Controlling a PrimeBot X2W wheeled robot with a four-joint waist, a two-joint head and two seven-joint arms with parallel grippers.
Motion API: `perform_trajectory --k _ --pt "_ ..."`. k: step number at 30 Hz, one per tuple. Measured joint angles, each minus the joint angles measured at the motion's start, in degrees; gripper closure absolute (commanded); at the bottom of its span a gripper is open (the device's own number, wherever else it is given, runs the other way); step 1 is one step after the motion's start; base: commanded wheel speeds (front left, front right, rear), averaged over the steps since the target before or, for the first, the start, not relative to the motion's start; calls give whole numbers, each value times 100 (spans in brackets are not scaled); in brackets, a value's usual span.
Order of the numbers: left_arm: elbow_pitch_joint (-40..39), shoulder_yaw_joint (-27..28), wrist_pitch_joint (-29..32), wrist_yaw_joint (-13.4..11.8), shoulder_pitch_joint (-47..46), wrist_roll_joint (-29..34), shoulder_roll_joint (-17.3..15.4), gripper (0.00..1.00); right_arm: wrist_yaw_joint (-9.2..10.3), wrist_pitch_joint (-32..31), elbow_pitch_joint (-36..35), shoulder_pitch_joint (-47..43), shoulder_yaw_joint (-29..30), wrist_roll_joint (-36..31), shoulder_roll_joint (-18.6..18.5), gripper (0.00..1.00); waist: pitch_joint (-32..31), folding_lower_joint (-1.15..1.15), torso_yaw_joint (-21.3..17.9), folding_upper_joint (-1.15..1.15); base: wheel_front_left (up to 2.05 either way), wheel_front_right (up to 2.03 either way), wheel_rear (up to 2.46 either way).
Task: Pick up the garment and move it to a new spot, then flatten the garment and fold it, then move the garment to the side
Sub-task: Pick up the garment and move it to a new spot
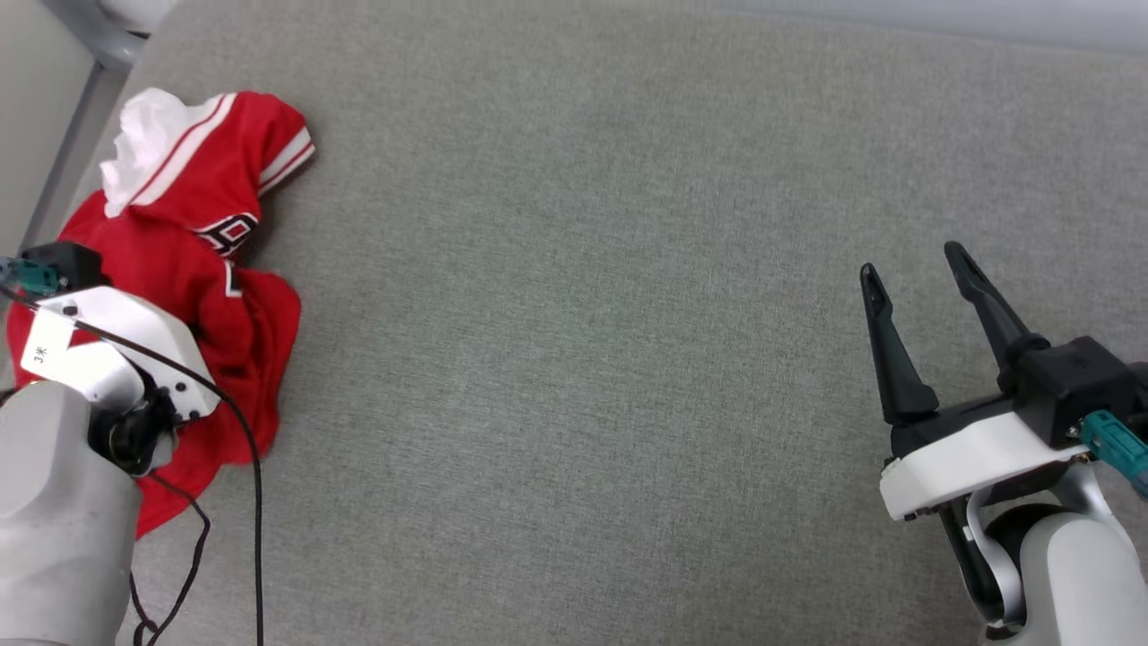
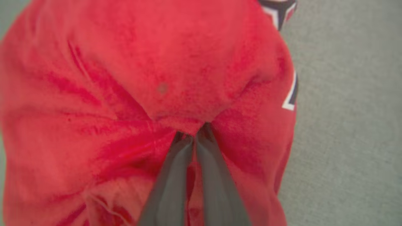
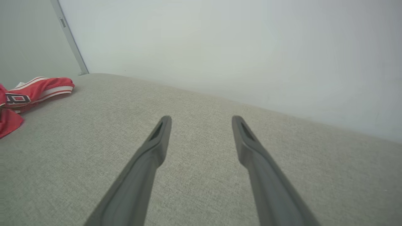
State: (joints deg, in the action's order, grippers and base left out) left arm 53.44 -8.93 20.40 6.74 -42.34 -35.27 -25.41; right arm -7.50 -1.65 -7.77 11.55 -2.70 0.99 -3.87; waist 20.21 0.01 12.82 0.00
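Observation:
The garment (image 1: 193, 193) lies crumpled at the far left of the grey fabric surface, red with a white sleeve, striped trim and part of a black-and-white number showing. In the left wrist view my left gripper (image 2: 194, 134) is shut, pinching a fold of the garment (image 2: 157, 62) between its two dark fingertips; the cloth puckers toward them. In the head view the left wrist housing (image 1: 117, 345) sits over the garment and hides the fingers. My right gripper (image 1: 910, 260) hovers open at the right, far from the garment (image 3: 37, 89), with nothing between its fingers (image 3: 150, 157).
The grey fabric surface (image 1: 583, 359) stretches wide between the two arms. Its left edge (image 1: 67, 166) runs close beside the garment. A pale wall (image 3: 235, 47) rises behind the far edge. A black cable (image 1: 256, 467) hangs from the left wrist.

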Motion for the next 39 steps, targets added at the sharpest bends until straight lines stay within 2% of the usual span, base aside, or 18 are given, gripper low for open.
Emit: perform_trajectory --k 8,14,24,32,39 --pt "-213 -102 -1855 -160 -118 417 113 100 -1 190 250 -120 118 107 65 0 -555 0 107 0 0 0 0" --pt "-486 -192 -2819 -245 -80 603 250 100 -1 332 394 -348 224 264 85 0 -1045 -1 106 0 0 0 0" --pt "-1578 -391 -3187 -258 487 587 659 100 -1 366 424 -846 368 593 94 0 -1725 -1 -266 0 0 0 0" --pt "-2855 -765 -3066 -394 1116 594 1104 100 -1 259 277 -1031 425 632 96 0 -1941 -1 -952 0 0 0 0" --pt "-3654 -1290 -2864 -336 1356 573 1644 100 0 179 141 -1069 463 634 96 0 -1912 -1 -1606 0 0 0 0"
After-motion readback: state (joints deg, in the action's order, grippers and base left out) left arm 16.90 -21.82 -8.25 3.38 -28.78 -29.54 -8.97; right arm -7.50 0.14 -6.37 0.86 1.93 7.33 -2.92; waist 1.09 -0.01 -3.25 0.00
